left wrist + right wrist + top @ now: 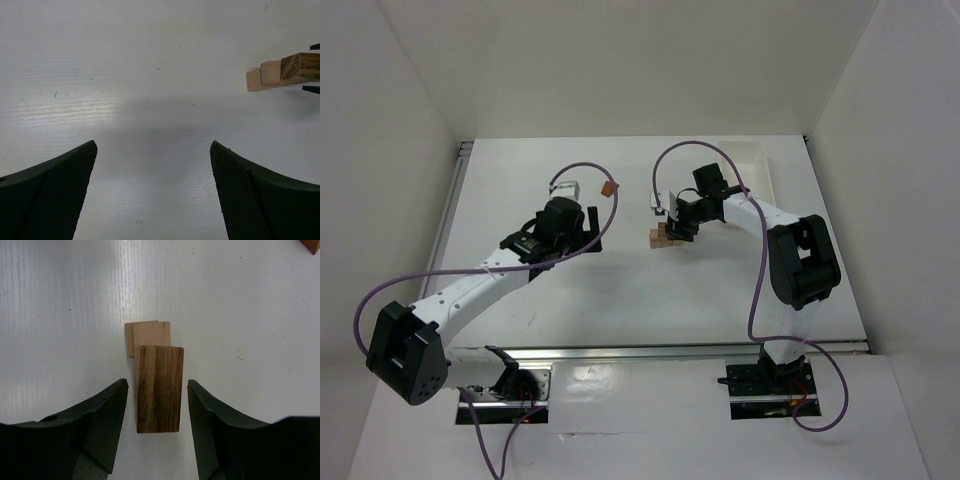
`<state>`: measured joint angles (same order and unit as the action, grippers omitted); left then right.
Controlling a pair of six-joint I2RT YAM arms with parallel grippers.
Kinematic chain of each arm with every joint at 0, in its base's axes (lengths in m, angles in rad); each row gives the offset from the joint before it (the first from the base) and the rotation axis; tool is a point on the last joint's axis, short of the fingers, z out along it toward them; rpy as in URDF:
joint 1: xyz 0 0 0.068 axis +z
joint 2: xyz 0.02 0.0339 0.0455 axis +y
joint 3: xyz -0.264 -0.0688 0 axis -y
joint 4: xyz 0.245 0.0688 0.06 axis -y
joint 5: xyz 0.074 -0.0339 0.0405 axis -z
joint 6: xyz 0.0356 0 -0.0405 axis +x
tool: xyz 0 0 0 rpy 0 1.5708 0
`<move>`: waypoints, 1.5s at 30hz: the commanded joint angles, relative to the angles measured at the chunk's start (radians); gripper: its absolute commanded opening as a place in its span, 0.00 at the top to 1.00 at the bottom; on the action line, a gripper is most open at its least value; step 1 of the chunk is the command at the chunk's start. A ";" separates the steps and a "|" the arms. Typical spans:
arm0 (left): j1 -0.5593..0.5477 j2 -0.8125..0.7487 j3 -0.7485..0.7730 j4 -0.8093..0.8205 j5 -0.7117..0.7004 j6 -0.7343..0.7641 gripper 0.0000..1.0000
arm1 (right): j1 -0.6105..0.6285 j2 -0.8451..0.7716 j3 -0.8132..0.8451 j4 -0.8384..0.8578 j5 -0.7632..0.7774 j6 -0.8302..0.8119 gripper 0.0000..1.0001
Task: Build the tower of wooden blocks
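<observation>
The wood block tower (665,237) stands mid-table: light-tan blocks below and a darker brown block (159,388) on top. My right gripper (157,390) is open and straddles the top block, with a gap on each side. The tower also shows at the right edge of the left wrist view (282,71). My left gripper (152,155) is open and empty over bare table, left of the tower (588,232). A loose reddish-brown block (608,187) lies behind it and also shows in the right wrist view's top right corner (312,244).
A white rectangular tray (752,170) sits at the back right behind the right arm. White walls enclose the table on three sides. A purple cable (582,170) loops above the left arm.
</observation>
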<state>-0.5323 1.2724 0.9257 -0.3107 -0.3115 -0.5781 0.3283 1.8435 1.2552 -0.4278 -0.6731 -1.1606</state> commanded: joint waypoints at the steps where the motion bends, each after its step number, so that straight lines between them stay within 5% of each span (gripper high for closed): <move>1: 0.002 0.016 0.053 0.027 0.011 0.026 0.01 | -0.006 -0.035 0.015 0.040 -0.014 0.004 0.41; 5: 0.002 0.063 0.097 0.048 0.026 0.087 0.01 | -0.006 -0.076 0.015 0.072 0.006 0.004 0.39; 12: 0.126 0.287 0.271 0.134 0.345 0.342 0.01 | -0.077 -0.176 -0.025 0.234 -0.051 0.137 0.36; 19: 0.252 0.697 0.709 0.021 0.527 0.491 0.08 | -0.107 -0.268 -0.103 0.287 -0.103 0.248 0.36; 27: 0.284 0.904 0.913 0.007 0.692 0.638 0.07 | -0.117 -0.340 -0.174 0.317 -0.063 0.288 0.34; 32: 0.295 0.958 0.957 0.007 0.738 0.640 0.07 | -0.117 -0.264 -0.103 0.173 -0.141 0.188 0.34; 45: 0.295 0.776 0.754 0.076 0.718 0.589 0.06 | -0.046 -0.086 0.029 0.046 -0.101 0.010 0.34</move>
<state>-0.2424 2.1620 1.7069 -0.2829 0.3729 0.0193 0.2832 1.7397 1.2140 -0.3435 -0.7483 -1.0973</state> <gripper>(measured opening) 0.944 0.663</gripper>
